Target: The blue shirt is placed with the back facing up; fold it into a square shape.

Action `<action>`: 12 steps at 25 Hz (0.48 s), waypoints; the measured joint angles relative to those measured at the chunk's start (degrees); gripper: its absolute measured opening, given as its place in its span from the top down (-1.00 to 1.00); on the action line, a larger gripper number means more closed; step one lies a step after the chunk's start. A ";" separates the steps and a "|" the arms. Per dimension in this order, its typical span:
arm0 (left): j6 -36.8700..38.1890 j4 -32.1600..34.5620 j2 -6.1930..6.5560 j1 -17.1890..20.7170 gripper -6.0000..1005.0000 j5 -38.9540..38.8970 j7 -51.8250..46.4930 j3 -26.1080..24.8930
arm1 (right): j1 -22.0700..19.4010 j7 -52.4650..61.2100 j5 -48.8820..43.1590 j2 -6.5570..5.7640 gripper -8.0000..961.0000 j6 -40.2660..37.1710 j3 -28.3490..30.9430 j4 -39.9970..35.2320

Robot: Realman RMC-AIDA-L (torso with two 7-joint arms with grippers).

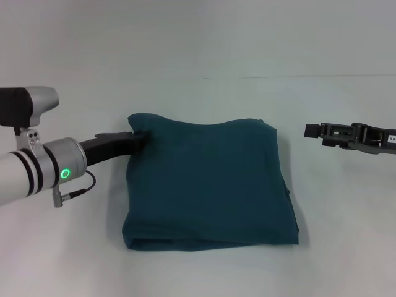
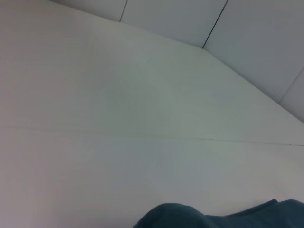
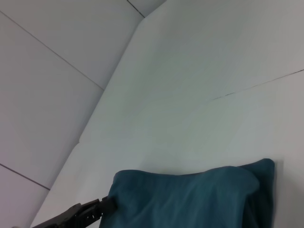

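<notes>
My left gripper [image 1: 140, 137] is at the far left corner of the blue shirt [image 1: 210, 185], fingers pinching the cloth there. The shirt lies folded into a rough square on the white table [image 1: 198, 55]. My right gripper [image 1: 309, 130] hovers off to the shirt's right, clear of it; whether it's spread I cannot tell.

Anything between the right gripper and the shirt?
Nothing visible. Only bare white table separates the right gripper from the blue shirt, whose near edge lies to its left. The left gripper is at the shirt's far-left corner.
</notes>
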 joint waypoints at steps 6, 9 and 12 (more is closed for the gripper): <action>0.00 0.25 0.07 -0.17 0.87 -0.64 0.00 -0.12 | 0.00 -0.17 0.00 0.00 -0.91 0.28 0.00 0.00; 0.00 0.34 0.12 -0.29 0.94 -0.86 0.00 -0.39 | 0.00 -0.28 0.00 0.00 -0.91 0.40 0.00 0.00; -0.06 0.45 0.23 -0.36 0.98 -1.39 0.00 -0.52 | 0.00 -0.41 0.00 0.00 -0.91 0.48 0.00 0.00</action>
